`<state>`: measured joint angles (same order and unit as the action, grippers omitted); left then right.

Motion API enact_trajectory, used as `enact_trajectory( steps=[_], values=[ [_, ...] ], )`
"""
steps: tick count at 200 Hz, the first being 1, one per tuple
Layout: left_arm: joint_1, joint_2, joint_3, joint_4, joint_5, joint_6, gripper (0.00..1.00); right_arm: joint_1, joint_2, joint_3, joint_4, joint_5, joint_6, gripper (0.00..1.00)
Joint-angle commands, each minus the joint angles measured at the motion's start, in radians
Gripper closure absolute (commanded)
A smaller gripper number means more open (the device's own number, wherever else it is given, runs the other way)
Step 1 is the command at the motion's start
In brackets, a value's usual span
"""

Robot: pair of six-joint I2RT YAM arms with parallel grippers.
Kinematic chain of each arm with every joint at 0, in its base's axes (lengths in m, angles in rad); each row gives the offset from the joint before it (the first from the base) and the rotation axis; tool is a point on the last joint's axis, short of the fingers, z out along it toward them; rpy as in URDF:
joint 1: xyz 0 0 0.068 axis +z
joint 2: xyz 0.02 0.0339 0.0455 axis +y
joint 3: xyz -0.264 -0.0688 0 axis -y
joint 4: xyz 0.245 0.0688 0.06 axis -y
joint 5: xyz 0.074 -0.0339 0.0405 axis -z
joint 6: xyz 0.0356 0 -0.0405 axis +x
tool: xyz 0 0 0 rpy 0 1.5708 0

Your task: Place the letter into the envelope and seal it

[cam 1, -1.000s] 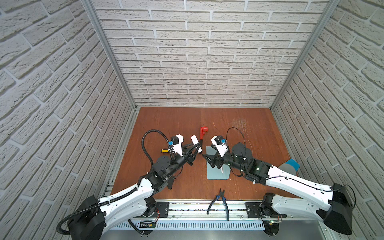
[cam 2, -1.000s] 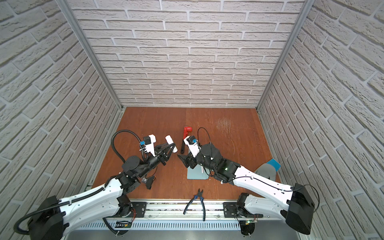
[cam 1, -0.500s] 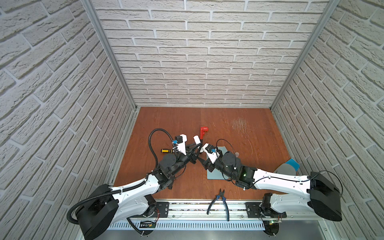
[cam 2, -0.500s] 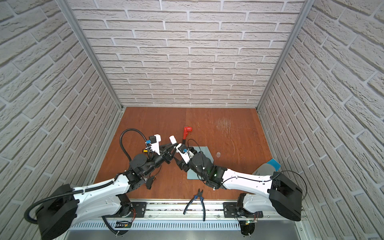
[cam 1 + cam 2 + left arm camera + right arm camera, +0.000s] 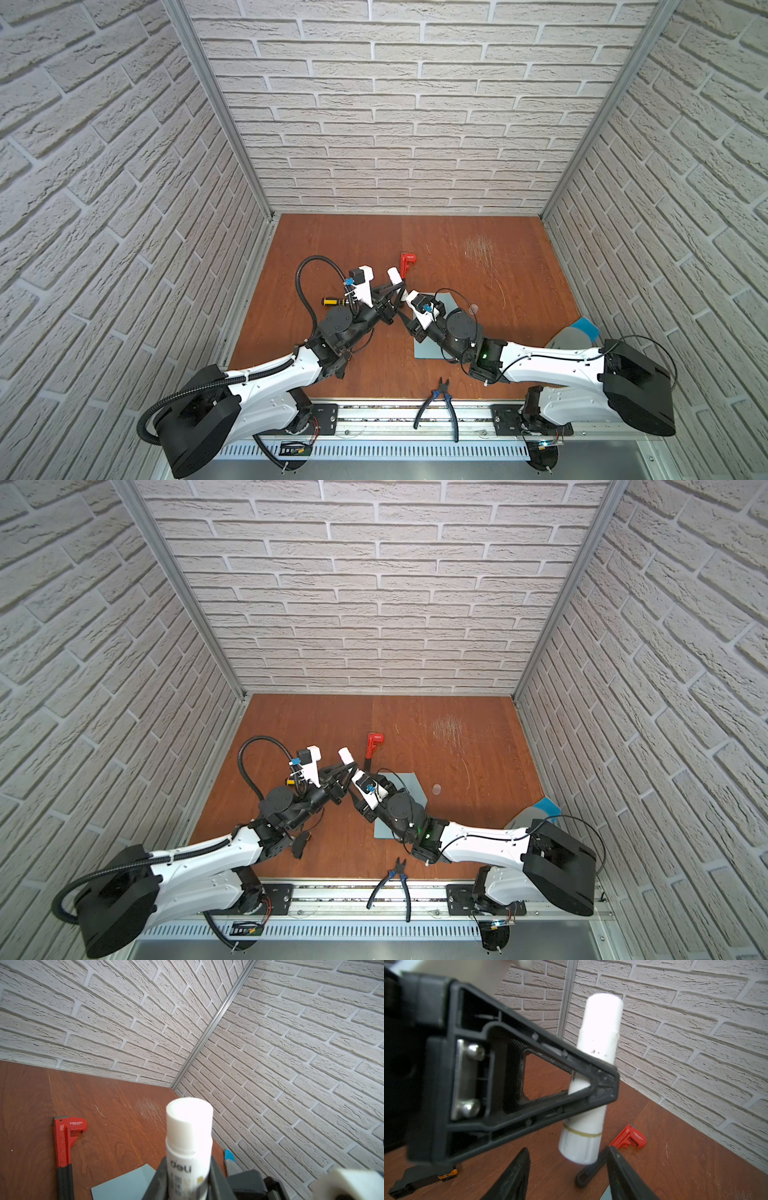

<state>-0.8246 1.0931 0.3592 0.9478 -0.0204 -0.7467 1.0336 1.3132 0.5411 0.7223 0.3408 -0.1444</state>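
While the table [image 5: 519, 266] lies bare beyond the red wrench [image 5: 406, 264], both arms crowd its middle. The left gripper [image 5: 395, 287] is clamped on a tilted glue stick [image 5: 189, 1136], whose base sits between the parted jaws of the right gripper [image 5: 568, 1149]. The envelope [image 5: 428, 353] lies flat under the right wrist, just right of the 2 claws, its long axis running near-to-far and leaning right.

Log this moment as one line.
left gripper: shut on glue stick, aloft | right gripper: open, by stick's base | envelope: flat on table
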Motion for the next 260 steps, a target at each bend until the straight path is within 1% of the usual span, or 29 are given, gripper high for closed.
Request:
enact_trajectory(
  steps=[1, 51, 92, 112, 132, 151, 166, 183, 232, 260],
  values=[
    [0.006, 0.007, 0.032, 0.081, -0.002, -0.009, 1.0, 0.009, 0.012, -0.023, 0.137, 0.009, -0.026, 0.42],
    [0.006, 0.027, 0.031, 0.103, 0.006, -0.025, 1.0, 0.011, 0.038, -0.044, 0.258, 0.009, -0.043, 0.48],
    [0.005, 0.029, 0.034, 0.103, 0.008, -0.025, 1.0, 0.011, 0.044, -0.043, 0.261, 0.012, -0.043, 0.63],
    [0.005, 0.031, 0.034, 0.104, 0.01, -0.025, 1.0, 0.011, 0.049, -0.041, 0.261, 0.013, -0.041, 0.67],
    [0.004, 0.034, 0.034, 0.108, 0.012, -0.027, 1.0, 0.011, 0.057, -0.038, 0.264, 0.016, -0.037, 0.67],
    [0.004, 0.034, 0.035, 0.112, 0.013, -0.026, 1.0, 0.011, 0.064, -0.038, 0.266, 0.039, -0.028, 0.57],
    [0.004, 0.032, 0.035, 0.112, 0.015, -0.028, 1.0, 0.011, 0.07, -0.042, 0.274, 0.075, -0.015, 0.55],
    [0.004, 0.027, 0.037, 0.11, 0.015, -0.028, 1.0, 0.011, 0.073, -0.051, 0.296, 0.11, -0.009, 0.57],
    [-0.003, 0.03, 0.045, 0.107, 0.018, -0.026, 1.0, 0.011, 0.07, -0.036, 0.272, 0.109, -0.007, 0.67],
    [-0.008, 0.043, 0.046, 0.11, 0.021, -0.028, 1.0, 0.011, 0.072, -0.035, 0.279, 0.101, -0.006, 0.69]
  ],
)
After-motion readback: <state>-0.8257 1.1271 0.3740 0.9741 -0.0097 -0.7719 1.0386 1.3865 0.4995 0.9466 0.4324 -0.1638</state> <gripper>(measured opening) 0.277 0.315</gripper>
